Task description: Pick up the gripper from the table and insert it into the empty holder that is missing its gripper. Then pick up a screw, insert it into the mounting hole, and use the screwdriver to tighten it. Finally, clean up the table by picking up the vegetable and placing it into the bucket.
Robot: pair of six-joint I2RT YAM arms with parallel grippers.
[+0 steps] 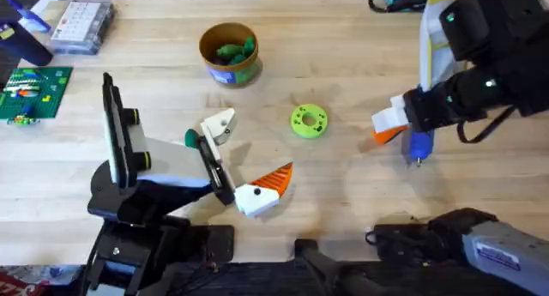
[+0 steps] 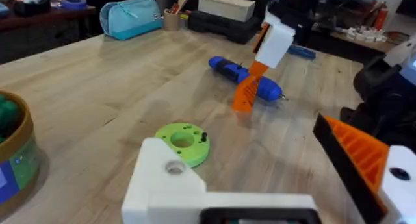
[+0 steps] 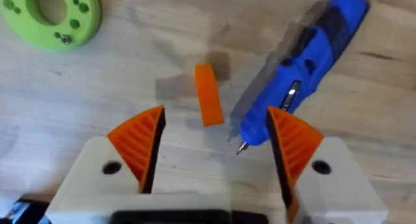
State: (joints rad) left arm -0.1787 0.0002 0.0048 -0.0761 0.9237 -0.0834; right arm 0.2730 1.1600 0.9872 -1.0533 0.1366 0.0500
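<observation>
My right hand (image 3: 214, 152) hangs spread wide above the screwdriver (image 3: 305, 74), grasping nothing.

The screwdriver lies flat on the desk (image 1: 360, 202), to the right of the lime-green disc (image 1: 309, 122); one of my orange pads (image 3: 292, 139) is just over its tip end, but I cannot tell if it touches. My left hand (image 1: 249, 180) is released too, empty, near the left side of the disc. The bucket (image 1: 229, 53) stands behind the disc with green vegetable (image 1: 233, 50) inside.
</observation>
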